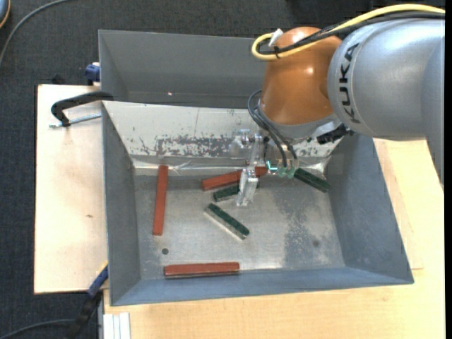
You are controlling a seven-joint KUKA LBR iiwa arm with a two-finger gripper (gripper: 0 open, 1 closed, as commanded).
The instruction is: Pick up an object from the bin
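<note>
My gripper [245, 193] hangs low over the middle of the bin, under the arm's orange cover. Its tip is right at a red-brown flat stick [220, 182] that lies slanted across the bin floor and passes behind the gripper. A short dark green stick [226, 193] lies just left of the tip, touching the red one. Another green stick [228, 222] rests a little in front of the gripper, apart from it. Whether anything is held is hidden.
A third green stick [311, 181] leans near the right wall behind the arm. One red-brown stick [160, 200] lies lengthwise by the left wall and another [201, 268] along the front wall. The arm covers the bin's back right.
</note>
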